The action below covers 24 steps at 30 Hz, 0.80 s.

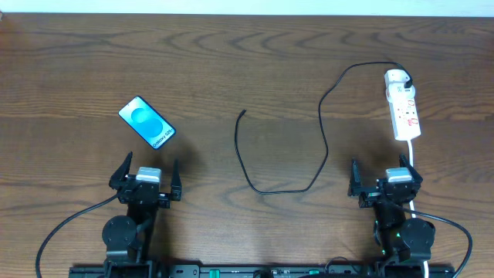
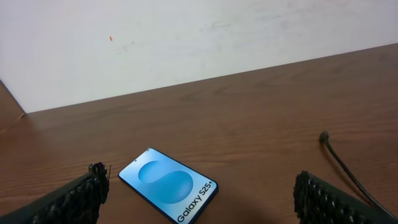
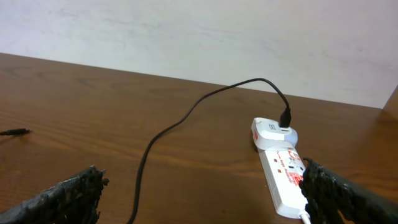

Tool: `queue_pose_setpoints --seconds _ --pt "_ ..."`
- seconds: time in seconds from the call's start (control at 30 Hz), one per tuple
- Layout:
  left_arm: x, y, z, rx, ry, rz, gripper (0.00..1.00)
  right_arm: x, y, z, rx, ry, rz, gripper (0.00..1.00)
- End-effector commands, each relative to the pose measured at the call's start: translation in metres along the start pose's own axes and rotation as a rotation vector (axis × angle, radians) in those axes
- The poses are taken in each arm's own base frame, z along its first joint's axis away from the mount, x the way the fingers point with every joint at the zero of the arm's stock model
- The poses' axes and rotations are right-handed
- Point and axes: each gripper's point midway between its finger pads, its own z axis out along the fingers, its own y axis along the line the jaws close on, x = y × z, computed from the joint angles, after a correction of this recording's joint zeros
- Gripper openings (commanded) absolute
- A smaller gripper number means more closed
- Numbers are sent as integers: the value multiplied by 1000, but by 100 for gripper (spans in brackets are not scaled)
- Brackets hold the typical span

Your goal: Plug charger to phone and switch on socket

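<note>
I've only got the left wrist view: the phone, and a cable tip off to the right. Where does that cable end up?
Observer: Overhead, the charger loops rightward and plugs into the white adapter at the far end of the socket.
Operator: Right gripper holding anything?
Observer: No, the right gripper is open and empty, just short of the socket's near end.
Operator: Where's the socket's own cord?
Observer: The white cord leaves its near end and passes beside the right gripper.
</note>
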Motion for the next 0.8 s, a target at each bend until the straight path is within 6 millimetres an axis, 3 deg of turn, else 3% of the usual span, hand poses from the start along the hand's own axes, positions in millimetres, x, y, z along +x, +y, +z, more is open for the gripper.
queue_pose_setpoints --seconds 0.0,0.77 --pt "17 -3 1 12 51 12 96 0 1 0 -2 0 11 99" --pt "12 -2 2 8 31 14 96 0 1 0 -3 0 11 99"
